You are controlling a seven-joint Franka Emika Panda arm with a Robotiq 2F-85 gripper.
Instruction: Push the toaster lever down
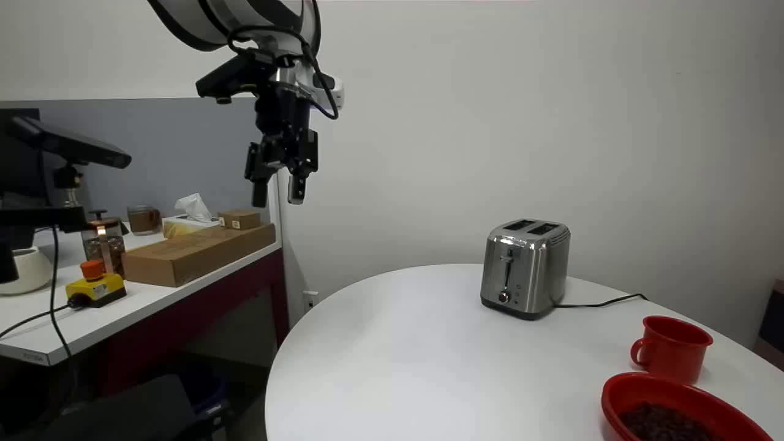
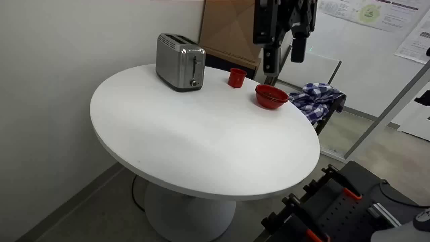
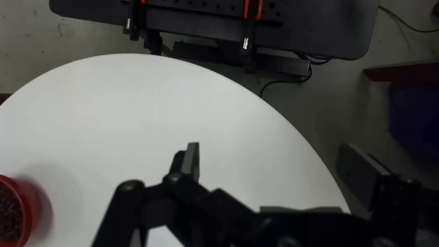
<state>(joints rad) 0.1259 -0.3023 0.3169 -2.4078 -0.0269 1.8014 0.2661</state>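
While my black two-fingered gripper (image 1: 278,192) hangs spread and empty, well apart from the boxy brushed-steel toaster (image 1: 527,269) on the round white table (image 1: 398,355), I judge the small dark lever (image 1: 507,258) springy, best pressed from its top lest the likely light toaster skid.

- A plain pale wall (image 1: 490,122) is standing just beside the round white table (image 2: 201,141)
- In an exterior view, an outlet (image 1: 311,299) is showing between table and white-topped desk (image 1: 153,299)
- A grey partition (image 1: 171,147) is rising behind the desk
- A dark red panel (image 1: 280,300) is showing beneath the desk
- A pale pedestal (image 2: 174,215) is carrying the table above a grey floor (image 2: 104,208)
- A dark baseboard (image 2: 72,205) is edging that wall
- Printed sheets (image 2: 373,15) are hanging on a white surface (image 2: 366,74)
- Soft light is falling across the table
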